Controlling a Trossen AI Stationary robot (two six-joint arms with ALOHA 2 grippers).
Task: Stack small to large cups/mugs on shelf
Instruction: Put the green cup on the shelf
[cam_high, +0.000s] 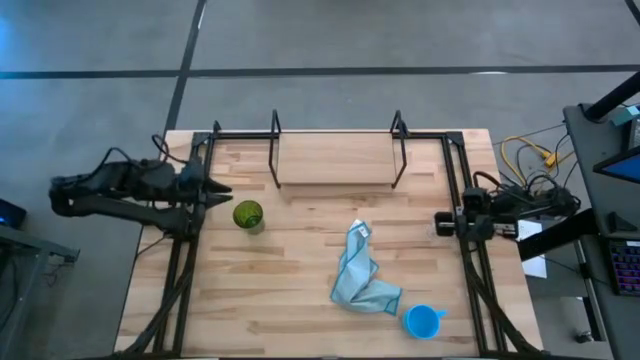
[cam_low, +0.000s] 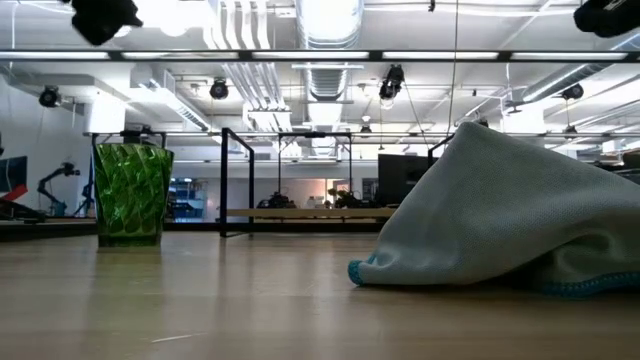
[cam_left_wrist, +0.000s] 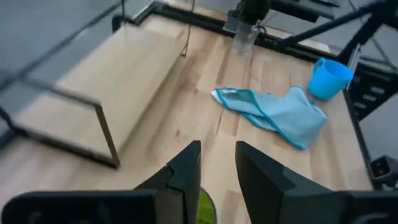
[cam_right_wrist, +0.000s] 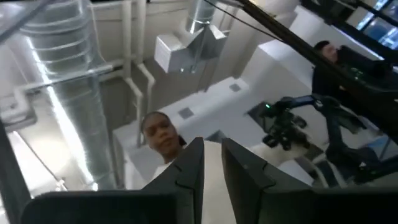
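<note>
The dark green cup stands upright on the table's left half; it also shows in the low view. My left gripper hovers just left of and above it, open by a narrow gap, touching nothing. The bright blue mug stands near the front right, also seen in the left wrist view. The clear glass stands at the right edge beside my right arm. The wooden shelf stands at the far edge. My right gripper points up toward the ceiling, narrowly open and empty.
A light blue cloth lies crumpled between the green cup and the blue mug, and it fills the right of the low view. Black frame rails run along both table sides. A person shows beyond the table in the right wrist view.
</note>
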